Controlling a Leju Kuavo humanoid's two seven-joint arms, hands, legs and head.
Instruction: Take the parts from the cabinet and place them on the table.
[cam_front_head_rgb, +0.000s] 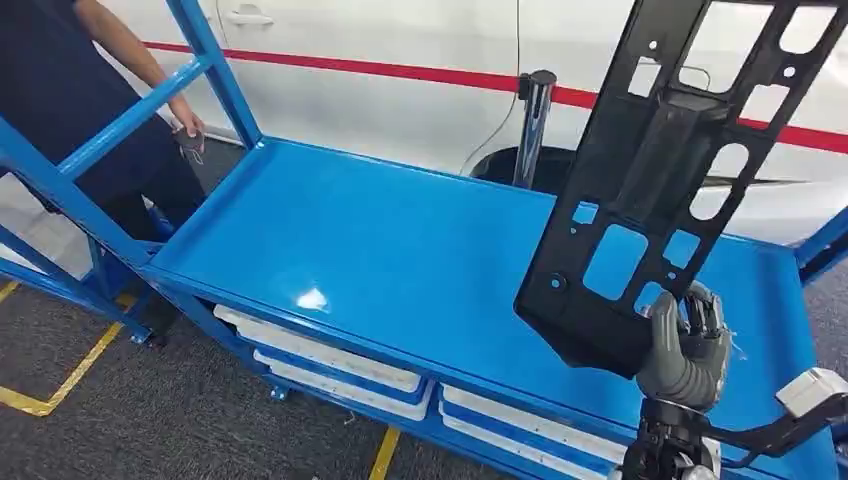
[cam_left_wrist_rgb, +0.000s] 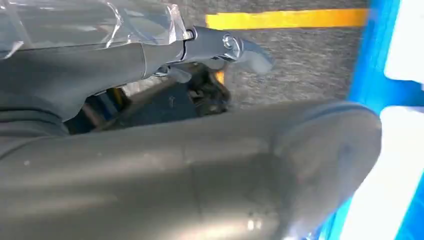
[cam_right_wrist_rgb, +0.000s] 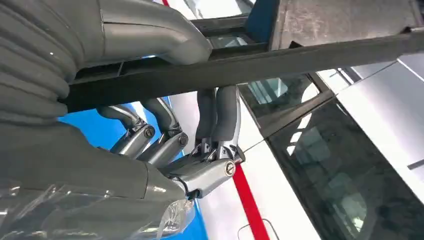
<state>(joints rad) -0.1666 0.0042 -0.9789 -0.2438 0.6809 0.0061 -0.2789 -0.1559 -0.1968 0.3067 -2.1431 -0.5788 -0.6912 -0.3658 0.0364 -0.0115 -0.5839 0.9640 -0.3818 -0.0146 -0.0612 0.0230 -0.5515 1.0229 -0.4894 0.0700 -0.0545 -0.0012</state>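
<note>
A large black plastic panel (cam_front_head_rgb: 650, 180) with several cut-outs stands tilted upright over the right part of the blue table (cam_front_head_rgb: 380, 240). My right hand (cam_front_head_rgb: 688, 345) grips its lower edge from below, fingers wrapped round the rim. In the right wrist view the panel's edge (cam_right_wrist_rgb: 240, 62) crosses as a dark bar, with my right hand (cam_right_wrist_rgb: 200, 145) curled around it. My left hand (cam_left_wrist_rgb: 200, 165) hangs low beside the table's blue edge, over grey floor, its thick thumb in front and a finger stretched out, holding nothing.
A person (cam_front_head_rgb: 60, 80) stands at the table's far left, one hand (cam_front_head_rgb: 188, 125) near the blue frame (cam_front_head_rgb: 130, 115). A white vehicle (cam_front_head_rgb: 420, 60) with a red stripe and a chrome post (cam_front_head_rgb: 533, 120) stand behind. White trays (cam_front_head_rgb: 320, 355) lie under the tabletop. Yellow lines (cam_front_head_rgb: 60, 385) mark the floor.
</note>
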